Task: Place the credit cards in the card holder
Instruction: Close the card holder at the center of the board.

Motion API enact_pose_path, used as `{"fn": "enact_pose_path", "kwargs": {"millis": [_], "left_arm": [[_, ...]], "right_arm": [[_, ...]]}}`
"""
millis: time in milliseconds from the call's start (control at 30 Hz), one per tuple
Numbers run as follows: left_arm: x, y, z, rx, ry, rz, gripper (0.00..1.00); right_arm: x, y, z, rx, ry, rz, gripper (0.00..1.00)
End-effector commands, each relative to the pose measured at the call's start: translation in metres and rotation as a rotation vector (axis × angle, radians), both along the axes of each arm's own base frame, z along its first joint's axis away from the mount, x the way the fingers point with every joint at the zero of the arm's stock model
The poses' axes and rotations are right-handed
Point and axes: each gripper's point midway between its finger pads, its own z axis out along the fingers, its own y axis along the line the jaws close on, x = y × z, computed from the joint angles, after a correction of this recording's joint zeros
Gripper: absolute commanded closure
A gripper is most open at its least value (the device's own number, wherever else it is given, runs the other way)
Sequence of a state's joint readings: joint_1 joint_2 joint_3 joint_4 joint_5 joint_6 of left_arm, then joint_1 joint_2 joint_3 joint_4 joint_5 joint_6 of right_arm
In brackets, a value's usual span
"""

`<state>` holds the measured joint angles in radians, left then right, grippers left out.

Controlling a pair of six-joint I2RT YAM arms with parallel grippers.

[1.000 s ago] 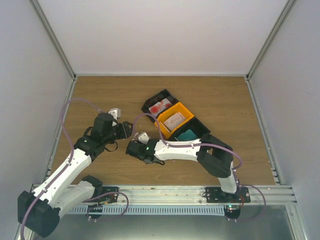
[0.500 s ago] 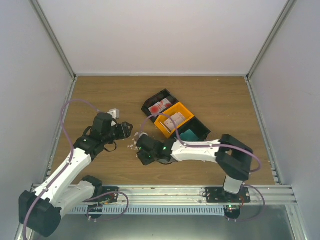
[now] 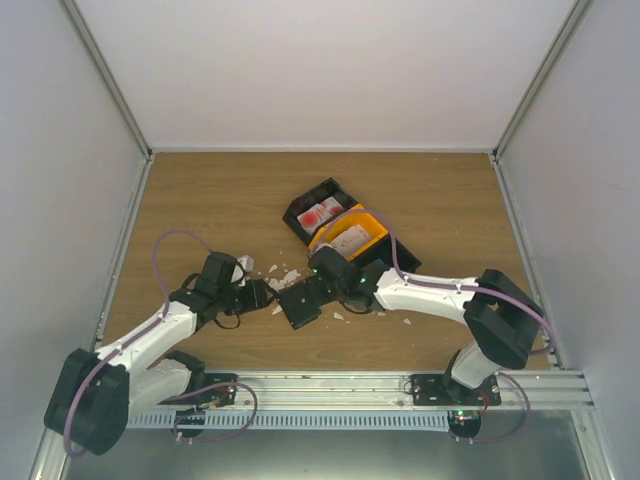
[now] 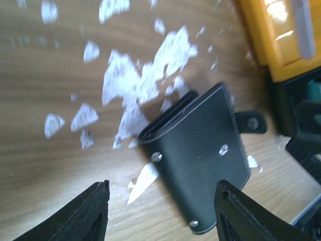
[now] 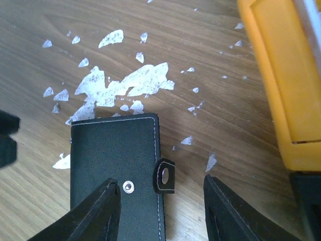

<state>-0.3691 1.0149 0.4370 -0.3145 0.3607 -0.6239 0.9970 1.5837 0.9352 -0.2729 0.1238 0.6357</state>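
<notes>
The card holder point(image 3: 297, 311), a shut black wallet with a clasp tab point(image 5: 164, 175), lies flat on the wooden table among white paper scraps. My left gripper point(image 3: 268, 297) is at its left end, open, and the card holder point(image 4: 200, 160) reaches in between its fingertips point(image 4: 163, 190) without being gripped. My right gripper point(image 3: 312, 291) hangs open over the holder's tab edge point(image 5: 161, 185), holding nothing. Red-and-white credit cards point(image 3: 319, 213) lie in the far black bin. Pale cards point(image 3: 351, 238) lie in the orange bin.
Three bins stand in a diagonal row behind the right arm: black point(image 3: 300, 203), orange point(image 3: 374, 226) and another black one point(image 3: 404, 262), mostly hidden. The orange bin's wall point(image 5: 273, 85) is close to my right gripper. Torn paper point(image 5: 125, 83) litters the wood around the wallet.
The right gripper has opened and turned. The card holder now lies on the table with paper scraps scattered around it. The left arm has dropped nearer and lower, beside the holder.
</notes>
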Motion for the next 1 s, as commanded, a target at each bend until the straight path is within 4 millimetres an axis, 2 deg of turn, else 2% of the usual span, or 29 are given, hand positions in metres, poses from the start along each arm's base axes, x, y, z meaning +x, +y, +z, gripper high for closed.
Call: {"fn": "enact_pose_path", "kwargs": {"millis": [0, 133, 400, 433, 533, 733, 967], "left_arm": [[-0.007, -0.022, -0.007, -0.155, 0.029, -0.046, 0.41], [-0.01, -0.025, -0.019, -0.158, 0.059, -0.051, 0.44], [-0.01, -0.026, -0.027, -0.151, 0.071, -0.056, 0.51], [-0.01, -0.026, -0.027, -0.15, 0.072, -0.057, 0.51], [-0.01, -0.026, -0.028, -0.147, 0.072, -0.057, 0.51], [-0.01, -0.026, -0.032, -0.144, 0.08, -0.057, 0.51], [-0.014, -0.028, -0.041, -0.142, 0.11, -0.062, 0.52]], "right_arm": [[0.001, 0.012, -0.007, -0.034, 0.009, 0.065, 0.54], [0.004, 0.016, -0.017, -0.073, 0.021, 0.08, 0.61], [0.009, 0.009, -0.02, -0.11, 0.017, 0.035, 0.94], [0.009, 0.009, -0.02, -0.111, 0.016, 0.036, 0.96], [0.009, 0.009, -0.02, -0.112, 0.02, 0.036, 0.99], [0.006, 0.01, -0.023, -0.109, 0.031, 0.048, 0.99], [-0.004, 0.022, -0.013, -0.014, 0.033, 0.121, 1.0]]}}
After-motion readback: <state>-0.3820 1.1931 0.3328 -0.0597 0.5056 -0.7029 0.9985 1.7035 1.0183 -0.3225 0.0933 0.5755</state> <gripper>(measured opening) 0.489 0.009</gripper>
